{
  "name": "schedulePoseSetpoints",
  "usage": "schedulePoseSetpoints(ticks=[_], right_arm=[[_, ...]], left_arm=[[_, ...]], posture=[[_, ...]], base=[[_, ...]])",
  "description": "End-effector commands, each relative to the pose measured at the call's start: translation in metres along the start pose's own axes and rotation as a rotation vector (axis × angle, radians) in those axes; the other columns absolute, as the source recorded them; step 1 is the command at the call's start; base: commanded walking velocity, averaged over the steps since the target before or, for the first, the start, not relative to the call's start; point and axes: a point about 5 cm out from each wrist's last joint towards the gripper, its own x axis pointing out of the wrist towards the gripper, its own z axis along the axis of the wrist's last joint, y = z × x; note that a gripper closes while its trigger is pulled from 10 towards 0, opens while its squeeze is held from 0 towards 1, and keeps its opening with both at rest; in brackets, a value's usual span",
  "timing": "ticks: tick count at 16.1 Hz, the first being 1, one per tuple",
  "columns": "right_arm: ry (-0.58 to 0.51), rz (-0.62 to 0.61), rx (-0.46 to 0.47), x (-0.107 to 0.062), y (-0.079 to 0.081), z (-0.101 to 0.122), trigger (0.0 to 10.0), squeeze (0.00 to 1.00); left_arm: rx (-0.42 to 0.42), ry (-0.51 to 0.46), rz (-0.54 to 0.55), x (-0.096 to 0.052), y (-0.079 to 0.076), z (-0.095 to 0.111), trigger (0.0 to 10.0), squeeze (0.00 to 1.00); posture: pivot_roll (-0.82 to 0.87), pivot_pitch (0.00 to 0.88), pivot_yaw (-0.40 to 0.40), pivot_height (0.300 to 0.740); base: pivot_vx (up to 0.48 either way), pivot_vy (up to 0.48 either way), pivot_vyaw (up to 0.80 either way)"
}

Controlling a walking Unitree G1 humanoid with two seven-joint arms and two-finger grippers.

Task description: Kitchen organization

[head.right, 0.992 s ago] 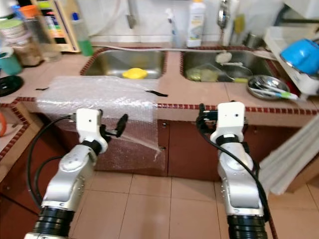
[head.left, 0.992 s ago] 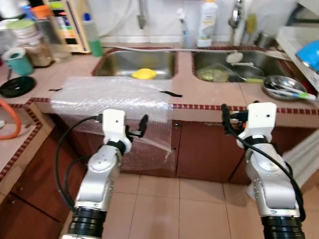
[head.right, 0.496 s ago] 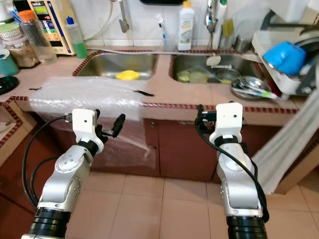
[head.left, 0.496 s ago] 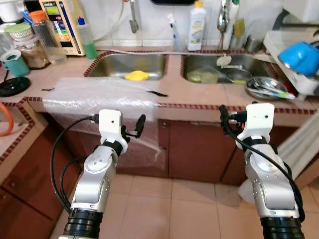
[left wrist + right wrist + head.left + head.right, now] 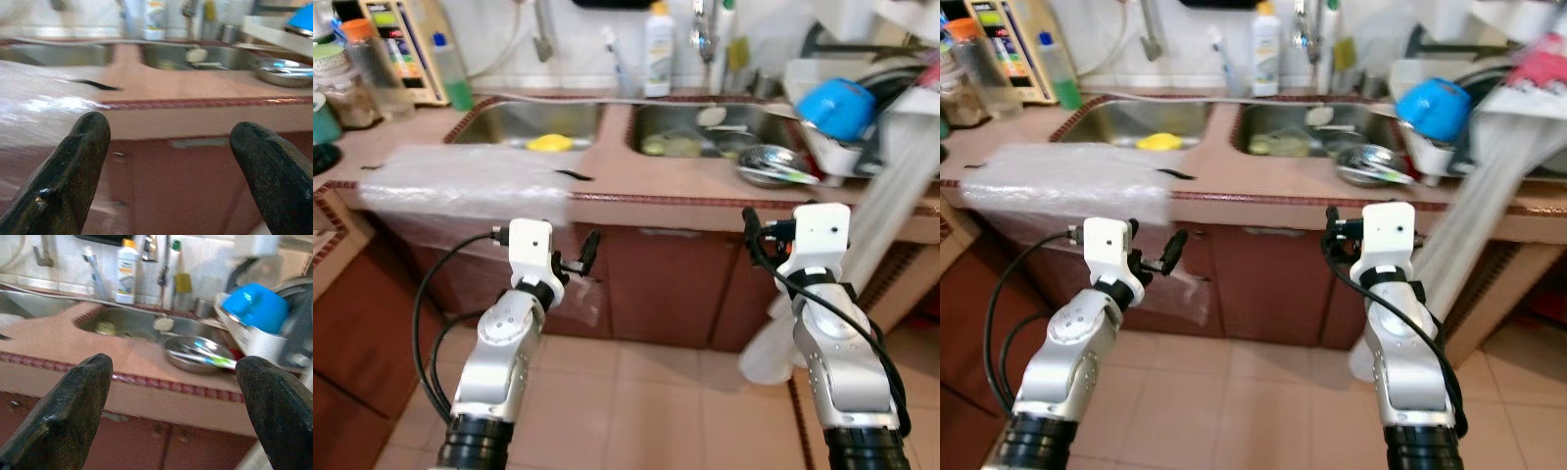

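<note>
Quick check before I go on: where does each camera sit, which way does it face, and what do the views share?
Left eye: head, looking down at counter; both arms show.
Right eye: beside it, same scene.
Left wrist: on left arm, facing bubble wrap and counter edge between its open fingers.
Right wrist: on right arm, facing steel bowl and blue bowl between its open fingers.
Shared: all show the right-hand sink.
</note>
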Motion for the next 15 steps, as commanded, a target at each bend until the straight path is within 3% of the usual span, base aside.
schedulePoseSetpoints(ticks=[1,4,6,10,11,12,15], right_arm=[[-0.020,-0.002,0.000,0.001,-0.001,0.006,10.0,0.00],[-0.018,-0.005,-0.001,0.000,-0.002,0.005,10.0,0.00],[-0.013,-0.002,-0.002,-0.001,-0.001,0.002,10.0,0.00],[0.045,0.009,-0.017,-0.005,0.001,-0.018,10.0,0.00],[0.084,0.013,-0.028,-0.007,0.003,-0.032,10.0,0.00],[0.156,0.019,-0.025,-0.010,0.006,-0.055,10.0,0.00],[0.352,0.034,0.007,-0.020,0.015,-0.106,10.0,0.00]], left_arm=[[0.018,-0.009,-0.016,0.002,-0.003,0.004,10.0,0.00],[0.022,-0.004,-0.012,0.002,-0.002,0.002,10.0,0.00],[0.000,0.000,-0.014,0.001,-0.002,0.000,10.0,0.00],[0.011,0.092,0.012,-0.004,0.007,-0.029,10.0,0.00],[0.033,0.146,0.020,-0.008,0.012,-0.045,10.0,0.00],[-0.007,0.229,0.065,-0.014,0.019,-0.066,10.0,0.00],[-0.029,0.398,0.116,-0.030,0.031,-0.107,10.0,0.00]], posture=[[0.01,0.000,0.072,0.740],[0.01,0.000,0.073,0.740],[0.01,0.000,0.073,0.740],[0.01,0.000,0.074,0.740],[0.01,0.000,0.072,0.740],[0.00,0.000,0.071,0.740],[0.00,0.000,0.069,0.740]], base=[[0.000,-0.461,0.00],[0.000,-0.461,0.00],[0.000,0.000,0.00],[0.000,0.000,0.00],[0.000,0.000,0.00],[0.000,0.000,0.00],[0.000,0.000,0.00]])
